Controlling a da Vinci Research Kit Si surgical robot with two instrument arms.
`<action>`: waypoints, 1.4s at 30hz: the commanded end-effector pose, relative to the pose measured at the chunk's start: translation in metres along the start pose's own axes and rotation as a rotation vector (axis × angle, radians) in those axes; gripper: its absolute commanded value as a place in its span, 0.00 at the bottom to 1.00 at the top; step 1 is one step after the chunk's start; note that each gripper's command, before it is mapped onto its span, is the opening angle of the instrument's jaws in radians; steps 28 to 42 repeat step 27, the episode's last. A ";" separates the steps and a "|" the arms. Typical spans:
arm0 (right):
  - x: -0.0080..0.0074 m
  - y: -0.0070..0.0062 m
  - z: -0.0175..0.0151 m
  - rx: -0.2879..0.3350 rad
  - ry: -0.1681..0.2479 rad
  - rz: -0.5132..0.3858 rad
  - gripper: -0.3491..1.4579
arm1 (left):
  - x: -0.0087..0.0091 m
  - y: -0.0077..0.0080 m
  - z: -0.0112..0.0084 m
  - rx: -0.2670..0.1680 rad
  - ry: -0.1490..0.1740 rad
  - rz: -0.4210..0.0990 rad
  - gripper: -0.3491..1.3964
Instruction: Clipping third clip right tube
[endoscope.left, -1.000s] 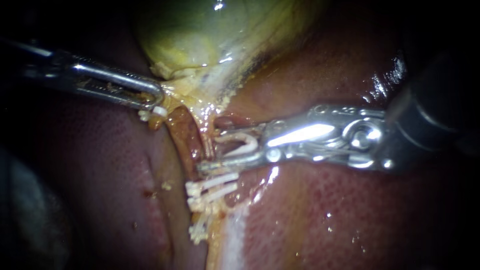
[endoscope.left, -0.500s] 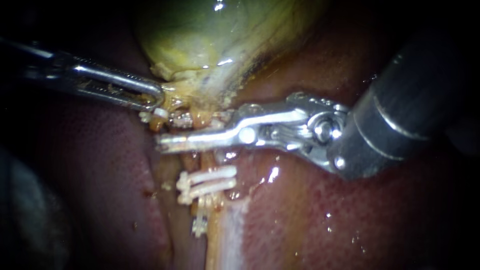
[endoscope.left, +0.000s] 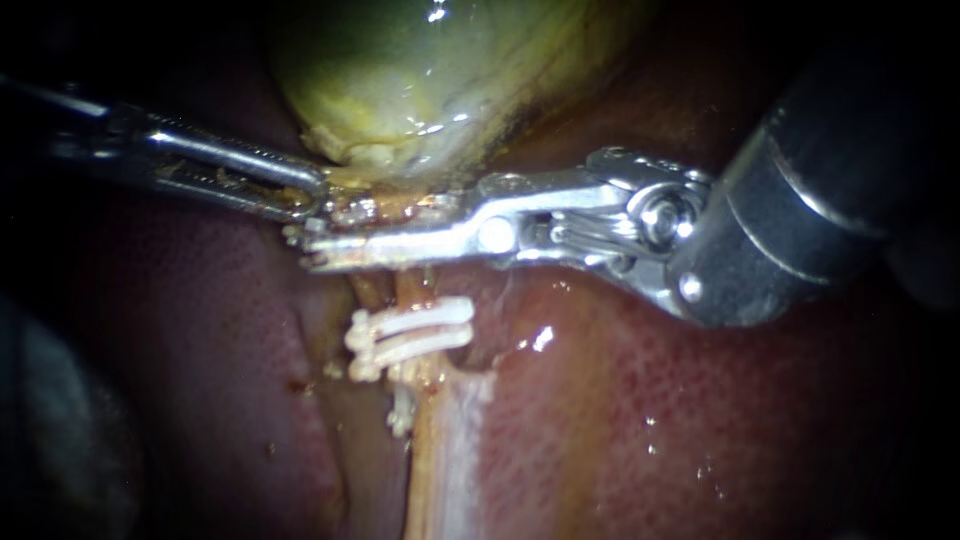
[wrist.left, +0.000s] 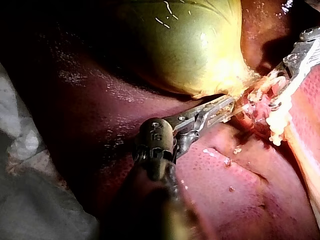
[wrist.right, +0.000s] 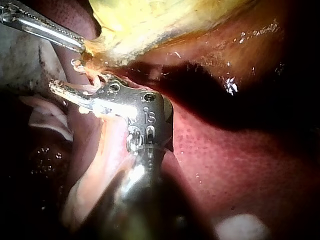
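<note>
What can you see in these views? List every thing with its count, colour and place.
gallbladder: one, yellow-green, above both instruments' tips.
liver: one, dark red, around and below the gallbladder.
tube: one clear, orange-tan, running down from the gallbladder's neck.
clips: at least three, white, two stacked across the tube below the right instrument's tip and a smaller one further down.
left instrument: one, silver, from the left, jaws shut on the gallbladder at its neck.
right instrument: one, silver, from the right, tip across the tube above the clips.
</note>
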 end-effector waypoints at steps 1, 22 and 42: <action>0.0000 -0.0001 -0.0001 -0.006 0.006 0.008 0.20 | 0.0000 0.0000 0.0000 0.000 0.000 0.000 0.00; -0.0006 -0.0002 -0.0013 -0.014 0.011 0.106 0.00 | 0.0000 -0.0002 0.0001 0.000 0.000 0.001 0.00; -0.0008 0.0000 -0.0012 -0.015 0.011 0.134 0.00 | 0.0000 -0.0003 0.0001 0.000 0.000 0.001 0.00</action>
